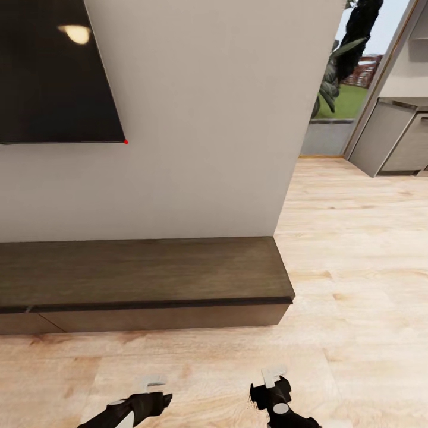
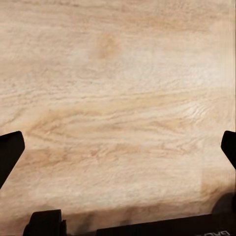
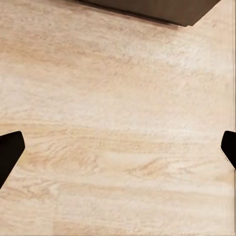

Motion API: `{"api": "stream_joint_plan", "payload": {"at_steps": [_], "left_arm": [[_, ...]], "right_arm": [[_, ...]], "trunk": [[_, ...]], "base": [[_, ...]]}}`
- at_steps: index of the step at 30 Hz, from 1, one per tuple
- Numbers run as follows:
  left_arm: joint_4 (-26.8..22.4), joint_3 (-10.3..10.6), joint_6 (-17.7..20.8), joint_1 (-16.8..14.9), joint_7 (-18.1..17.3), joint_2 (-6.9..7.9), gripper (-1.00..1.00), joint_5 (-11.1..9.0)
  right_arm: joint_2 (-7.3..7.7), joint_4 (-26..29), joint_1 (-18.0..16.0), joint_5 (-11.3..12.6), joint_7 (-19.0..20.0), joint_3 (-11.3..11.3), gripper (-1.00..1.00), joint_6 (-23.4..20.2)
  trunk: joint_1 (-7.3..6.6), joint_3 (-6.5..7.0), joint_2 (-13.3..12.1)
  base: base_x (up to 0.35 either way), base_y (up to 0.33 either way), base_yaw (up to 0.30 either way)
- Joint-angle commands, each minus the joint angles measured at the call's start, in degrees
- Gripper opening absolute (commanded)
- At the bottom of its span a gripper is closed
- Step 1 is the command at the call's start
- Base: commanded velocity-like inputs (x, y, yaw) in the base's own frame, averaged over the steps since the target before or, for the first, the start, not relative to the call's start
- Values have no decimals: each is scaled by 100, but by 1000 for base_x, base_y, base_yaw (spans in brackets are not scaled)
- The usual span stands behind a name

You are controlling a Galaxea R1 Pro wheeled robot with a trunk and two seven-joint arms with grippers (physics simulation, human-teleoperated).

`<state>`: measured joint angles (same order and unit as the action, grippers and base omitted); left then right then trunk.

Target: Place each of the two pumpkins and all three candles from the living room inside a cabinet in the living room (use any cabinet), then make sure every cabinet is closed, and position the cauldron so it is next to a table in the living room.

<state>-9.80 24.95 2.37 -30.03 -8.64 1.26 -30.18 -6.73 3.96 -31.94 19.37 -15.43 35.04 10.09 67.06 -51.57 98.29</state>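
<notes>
Facing long dark-wood cabinet (image 1: 142, 279), drawers flush, on pale planks (image 1: 333, 356).

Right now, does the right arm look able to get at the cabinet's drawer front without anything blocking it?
Probably yes. Bare wood floor lies between the right gripper, open and empty, and the cabinet. The drawer fronts look shut and handleless, though, and sit low, so it would likely need to move closer.

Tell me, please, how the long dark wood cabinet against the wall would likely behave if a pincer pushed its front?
The cabinet looks long, low and flush to the wall, so it probably would not tip or slide. Its handleless front likely offers little grip, so fingers may slip.
</notes>
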Motion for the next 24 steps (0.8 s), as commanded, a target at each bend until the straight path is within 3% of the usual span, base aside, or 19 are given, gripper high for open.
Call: {"api": "stream_joint_plan", "payload": {"at_steps": [1, 4, 9, 20, 24], "left_arm": [[-14, -33, 0, 33, 33, 6, 100, -33], [18, -65, 2, 105, 72, 14, 100, -102], [68, -187, 8, 134, 27, 24, 100, -20], [-218, -550, 95, -27, 282, 41, 100, 2], [-347, -634, 200, -45, 410, 133, 100, -21]], "right_arm": [[16, 3, -33, 15, 33, 19, 100, 10], [-1, 13, -68, -26, 21, 45, 100, 1], [14, 37, -45, -99, 11, 95, 100, -9], [268, 133, -193, -107, -27, 100, 100, -137], [397, 161, -323, -109, -96, 97, 100, -264]], "trunk": [[0, 0, 0], [0, 0, 0], [0, 0, 0], [0, 0, 0], [0, 0, 0]], "base": [[0, 0, 0], [0, 0, 0], [0, 0, 0], [0, 0, 0], [0, 0, 0]]}}
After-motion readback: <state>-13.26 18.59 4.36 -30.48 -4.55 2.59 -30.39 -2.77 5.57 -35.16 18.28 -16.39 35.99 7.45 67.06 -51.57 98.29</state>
